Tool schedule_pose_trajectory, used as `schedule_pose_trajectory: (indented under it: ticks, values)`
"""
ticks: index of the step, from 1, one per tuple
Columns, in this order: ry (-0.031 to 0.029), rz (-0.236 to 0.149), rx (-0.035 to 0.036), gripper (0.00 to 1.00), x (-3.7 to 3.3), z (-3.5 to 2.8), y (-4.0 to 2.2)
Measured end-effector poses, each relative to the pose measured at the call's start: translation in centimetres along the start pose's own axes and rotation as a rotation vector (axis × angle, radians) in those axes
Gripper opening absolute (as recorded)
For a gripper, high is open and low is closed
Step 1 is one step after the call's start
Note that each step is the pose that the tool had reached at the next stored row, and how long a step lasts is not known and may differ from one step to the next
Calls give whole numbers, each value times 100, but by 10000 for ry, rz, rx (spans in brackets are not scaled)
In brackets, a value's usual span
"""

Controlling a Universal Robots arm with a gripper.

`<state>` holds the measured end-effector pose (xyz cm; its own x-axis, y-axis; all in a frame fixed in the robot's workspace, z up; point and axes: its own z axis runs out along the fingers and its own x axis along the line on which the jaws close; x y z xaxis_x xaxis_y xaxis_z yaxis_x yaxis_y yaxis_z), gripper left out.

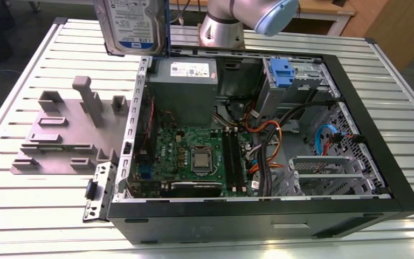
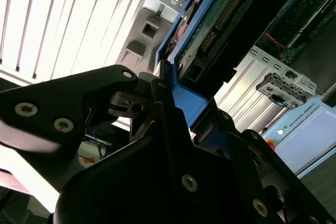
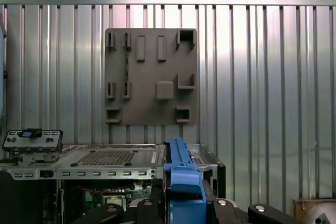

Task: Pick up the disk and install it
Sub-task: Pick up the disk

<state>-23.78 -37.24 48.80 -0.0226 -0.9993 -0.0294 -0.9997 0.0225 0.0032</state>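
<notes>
My gripper (image 2: pixel 176 98) is clamped onto the blue carrier edge of the disk (image 1: pixel 131 24), which hangs upright in the air over the far corner of the open computer case (image 1: pixel 351 108) on the exterior view's left, touching nothing below. I judge I pinch the carrier so the labelled drive body is free to enter a bay, and hold it high to clear the case wall and the grey holder block (image 1: pixel 56 140).

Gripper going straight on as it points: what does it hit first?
Likely the open black computer case's metal wall, met first by the blue-framed silver disk the gripper holds; depth is unclear.
</notes>
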Motion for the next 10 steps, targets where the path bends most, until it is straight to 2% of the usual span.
schedule_pose_trajectory:
  ticks: [10]
  values:
    - [0, 0, 0, 37, -2, 0, -84]
